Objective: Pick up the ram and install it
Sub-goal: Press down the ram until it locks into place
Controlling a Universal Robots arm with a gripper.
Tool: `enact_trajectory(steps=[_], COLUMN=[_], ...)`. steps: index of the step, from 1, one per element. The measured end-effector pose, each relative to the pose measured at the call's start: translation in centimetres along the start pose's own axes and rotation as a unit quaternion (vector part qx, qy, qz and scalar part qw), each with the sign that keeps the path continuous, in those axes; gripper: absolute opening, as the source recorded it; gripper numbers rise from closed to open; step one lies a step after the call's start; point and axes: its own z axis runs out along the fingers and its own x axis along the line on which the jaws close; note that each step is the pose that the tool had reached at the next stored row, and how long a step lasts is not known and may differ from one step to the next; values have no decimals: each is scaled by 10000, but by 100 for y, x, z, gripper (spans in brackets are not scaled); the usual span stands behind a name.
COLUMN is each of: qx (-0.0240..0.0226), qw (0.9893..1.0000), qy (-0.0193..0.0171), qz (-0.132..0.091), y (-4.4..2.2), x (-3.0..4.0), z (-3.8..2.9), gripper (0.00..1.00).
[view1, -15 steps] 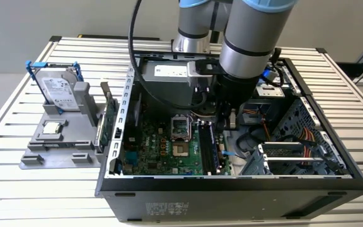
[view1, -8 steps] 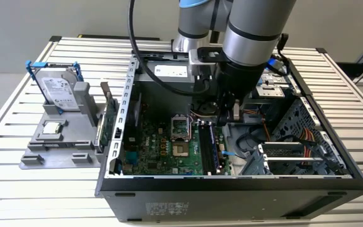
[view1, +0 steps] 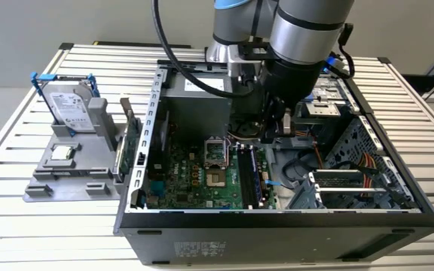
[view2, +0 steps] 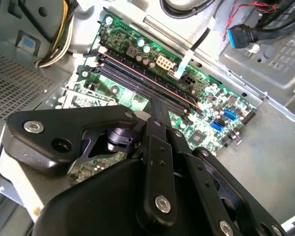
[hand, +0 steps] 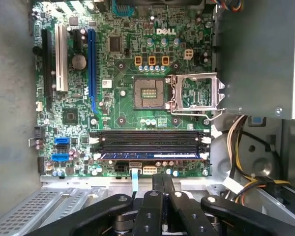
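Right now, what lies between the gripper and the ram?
First wrist view: the motherboard edge, small connectors and a light-blue cable, between gripper and ram.

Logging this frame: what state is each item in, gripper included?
gripper: shut, nothing held, tips beside the memory slots
ram: lying in the board's outermost slot
other memory slots: empty
CPU socket: empty, retention frame swung open
computer case: on its side, panel off
hard drive: upright in its blue-clipped frame, outside the case

A slatted metal table (view1: 43, 203) carries an open computer case (view1: 277, 226) below the gripper (view1: 273, 132), and a grey fixture (view1: 70, 175) right beside it.
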Motion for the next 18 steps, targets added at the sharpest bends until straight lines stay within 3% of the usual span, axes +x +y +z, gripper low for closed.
enact_trajectory(steps=[9, 18], qx=[-2, -2], qw=[10000, 10000], qy=[0, 0], qz=[0, 0], y=[-1, -1], x=[1, 1], z=[-179, -240], gripper=[0, 0])
